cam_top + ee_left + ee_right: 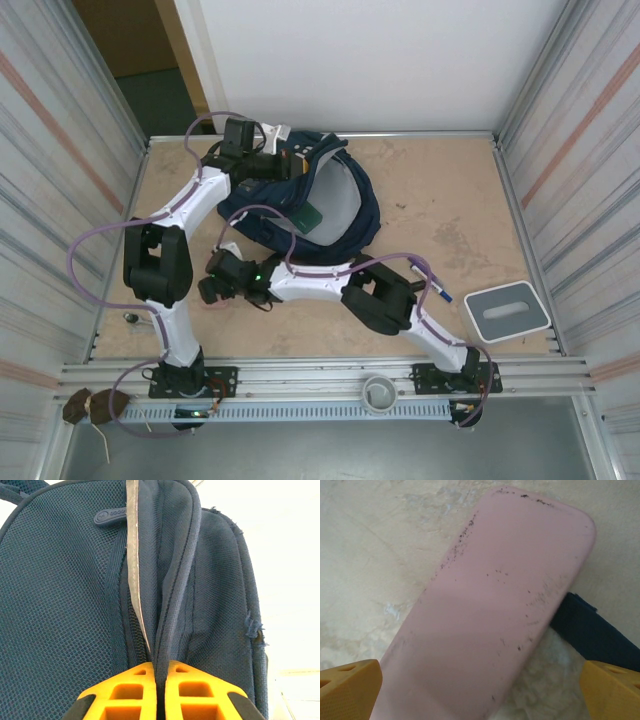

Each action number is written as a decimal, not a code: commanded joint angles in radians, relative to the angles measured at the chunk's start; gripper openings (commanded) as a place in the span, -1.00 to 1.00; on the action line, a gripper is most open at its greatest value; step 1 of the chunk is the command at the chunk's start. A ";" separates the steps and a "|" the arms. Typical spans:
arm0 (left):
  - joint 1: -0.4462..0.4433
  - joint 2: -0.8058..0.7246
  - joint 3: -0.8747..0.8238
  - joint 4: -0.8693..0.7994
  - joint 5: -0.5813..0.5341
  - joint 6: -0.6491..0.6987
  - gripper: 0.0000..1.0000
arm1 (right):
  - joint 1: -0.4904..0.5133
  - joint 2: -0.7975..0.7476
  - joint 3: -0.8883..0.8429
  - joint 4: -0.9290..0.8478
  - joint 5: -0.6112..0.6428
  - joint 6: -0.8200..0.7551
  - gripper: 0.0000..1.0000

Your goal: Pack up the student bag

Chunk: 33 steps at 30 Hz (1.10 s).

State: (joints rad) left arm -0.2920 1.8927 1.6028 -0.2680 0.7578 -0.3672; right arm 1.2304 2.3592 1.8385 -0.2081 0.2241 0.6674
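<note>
Your left gripper (160, 670) is clamped on a seam of the bag (60, 605) — your right gripper (480, 690) gapes wide over a pink case (505, 595) on the bench (370, 555), holding nothing.

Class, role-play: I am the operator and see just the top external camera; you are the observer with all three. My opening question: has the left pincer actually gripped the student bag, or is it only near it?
Observer: Gripped. The left wrist view has the left pincer shut on a seam fold of the student bag.
Operator: What is under the right pincer?
Observer: A flat pink case, lying on the table between the open fingers.
Operator: Anything beside it?
Observer: A navy strap sticks out at the case's right edge in that view.
</note>
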 commanded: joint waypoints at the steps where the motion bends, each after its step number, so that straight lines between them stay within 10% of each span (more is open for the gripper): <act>1: 0.011 -0.004 0.036 0.016 -0.004 0.009 -0.84 | 0.015 0.058 0.115 -0.127 0.093 0.009 0.98; 12: 0.013 0.005 0.036 0.018 0.003 0.016 -0.84 | 0.020 0.208 0.334 -0.346 0.144 0.025 0.98; 33: 0.019 0.005 0.036 0.006 0.006 0.031 -0.84 | -0.012 -0.099 -0.136 -0.164 -0.001 -0.111 0.88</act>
State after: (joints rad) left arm -0.2890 1.8931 1.6028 -0.2684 0.7616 -0.3630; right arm 1.2316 2.2734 1.7119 -0.3973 0.2737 0.6209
